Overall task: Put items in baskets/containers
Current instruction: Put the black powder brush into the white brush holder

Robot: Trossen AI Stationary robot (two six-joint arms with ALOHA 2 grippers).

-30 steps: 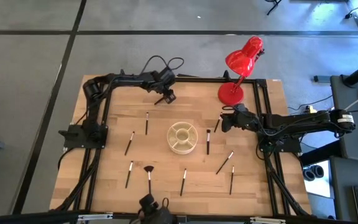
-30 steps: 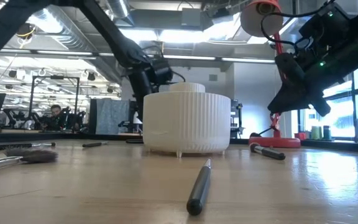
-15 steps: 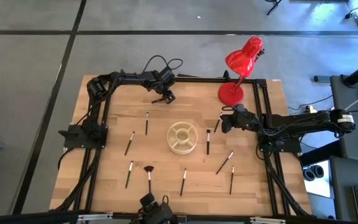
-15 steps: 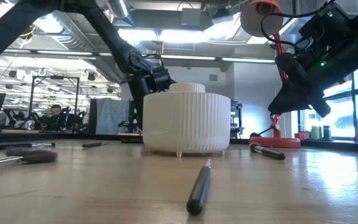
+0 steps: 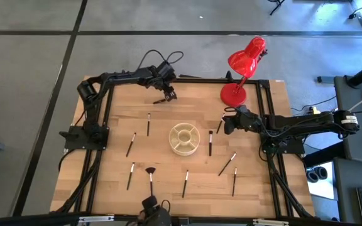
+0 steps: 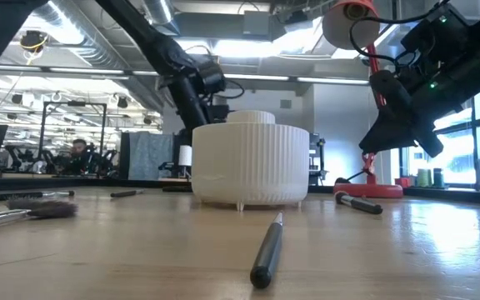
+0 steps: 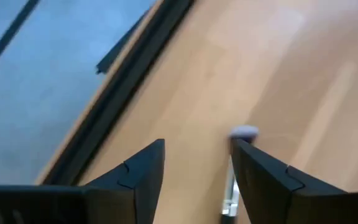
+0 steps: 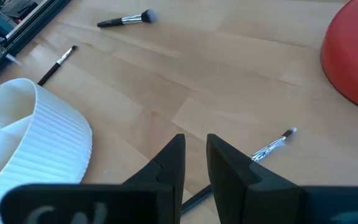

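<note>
The cream ribbed cup (image 5: 185, 139) stands mid-table, with several thin dark brushes scattered round it; the fan brush (image 5: 151, 177) lies toward the near edge. My left gripper (image 5: 168, 95) is open near the far edge, pointing down over one brush (image 7: 231, 186). Seen from the wrist, that brush appears between the fingers, close beside one, and its pale head (image 7: 244, 132) sticks out past the fingertip. My right gripper (image 8: 196, 140) hangs above the table right of the cup, its fingers narrowly open over another brush (image 8: 270, 146) that lies flat on the wood. My left gripper points down from above, with the brush showing between its fingers. The brush lies flat on the table. Whether either finger touches it, I cannot tell.
A red desk lamp stands with its base (image 5: 233, 94) at the far right, just beyond my right gripper. Dark frame rails (image 5: 266, 113) run along the table's left, far and right sides. More brushes (image 5: 227, 164) lie right of and nearer than the cup.
My left arm has reached on toward the far edge, and its gripper has tipped to point down and risen over the brush there.
</note>
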